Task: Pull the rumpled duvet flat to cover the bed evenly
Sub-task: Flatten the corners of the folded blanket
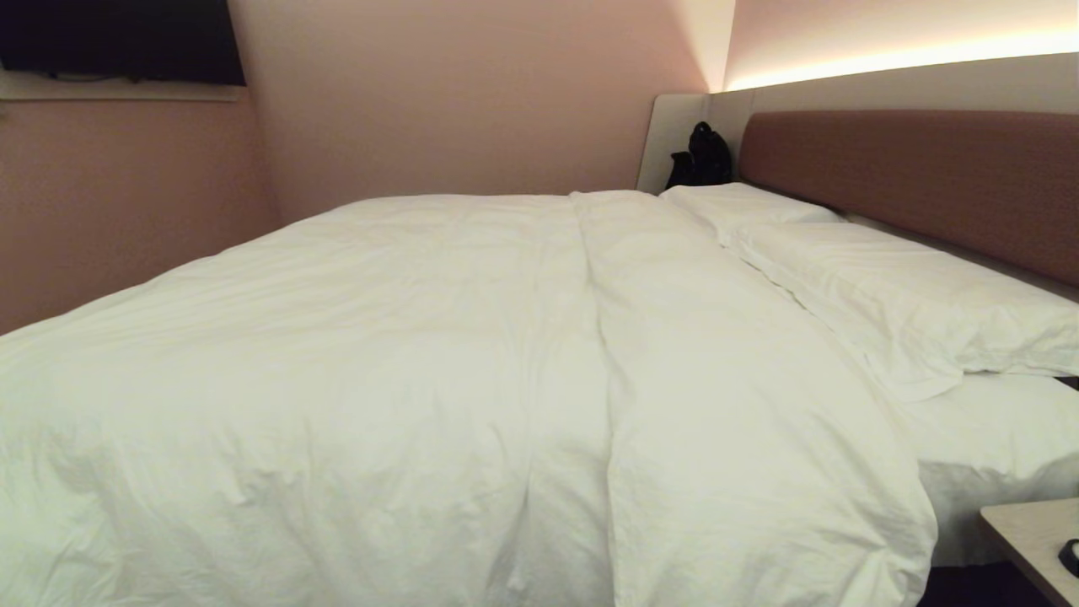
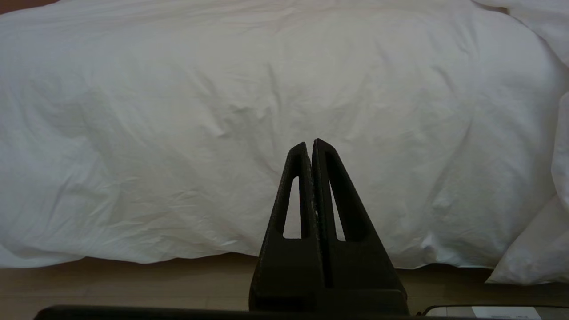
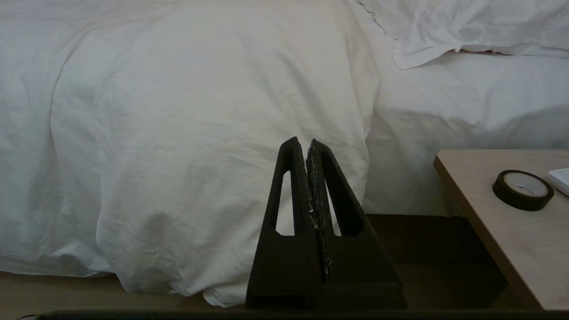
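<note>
Left gripper (image 2: 310,146) and right gripper (image 3: 302,144) hang closed and empty beside the bed (image 1: 995,438), facing its side edge. The duvet (image 1: 438,337) drapes over that edge but stops short of the pillows (image 1: 893,287) — seemingly bunched along a central ridge. Grip it near an edge, then pull low and steady — evenly.

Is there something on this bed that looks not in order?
Yes. The duvet has a long fold ridge running across the bed and stops short of the pillows, leaving bare sheet beside the nightstand.
</note>
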### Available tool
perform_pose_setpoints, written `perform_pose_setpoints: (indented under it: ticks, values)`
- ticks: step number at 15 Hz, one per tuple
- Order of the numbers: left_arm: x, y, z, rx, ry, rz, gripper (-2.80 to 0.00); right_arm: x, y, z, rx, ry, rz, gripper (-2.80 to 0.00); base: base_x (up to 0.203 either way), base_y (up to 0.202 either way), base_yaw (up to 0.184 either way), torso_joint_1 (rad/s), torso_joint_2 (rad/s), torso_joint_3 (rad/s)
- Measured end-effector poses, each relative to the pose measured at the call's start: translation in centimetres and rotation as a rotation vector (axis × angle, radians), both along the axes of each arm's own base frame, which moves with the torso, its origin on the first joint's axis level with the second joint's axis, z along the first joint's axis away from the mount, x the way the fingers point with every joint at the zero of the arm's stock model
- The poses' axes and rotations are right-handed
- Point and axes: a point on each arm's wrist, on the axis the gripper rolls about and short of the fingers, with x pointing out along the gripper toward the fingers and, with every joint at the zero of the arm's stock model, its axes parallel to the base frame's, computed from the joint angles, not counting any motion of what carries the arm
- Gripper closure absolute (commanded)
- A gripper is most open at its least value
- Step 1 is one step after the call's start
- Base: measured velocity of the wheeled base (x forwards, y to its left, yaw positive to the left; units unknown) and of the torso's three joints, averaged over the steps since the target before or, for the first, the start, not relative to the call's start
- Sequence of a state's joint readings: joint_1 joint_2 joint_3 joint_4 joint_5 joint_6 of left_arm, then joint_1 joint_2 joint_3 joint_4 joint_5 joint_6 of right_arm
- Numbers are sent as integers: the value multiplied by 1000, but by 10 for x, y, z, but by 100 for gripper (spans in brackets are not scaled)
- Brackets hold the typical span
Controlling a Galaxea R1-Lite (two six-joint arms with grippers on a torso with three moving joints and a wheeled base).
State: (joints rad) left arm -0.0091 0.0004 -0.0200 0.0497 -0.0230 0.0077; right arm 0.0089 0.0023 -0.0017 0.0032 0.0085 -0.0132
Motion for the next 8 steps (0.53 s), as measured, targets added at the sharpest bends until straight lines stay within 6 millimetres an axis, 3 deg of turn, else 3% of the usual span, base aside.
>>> perform_pose_setpoints:
  ticks: [8]
  values:
    - [0, 0, 0, 0, 0, 0, 0, 0, 0, 0, 0, 0, 0, 0, 0, 0, 0, 0, 0, 0]
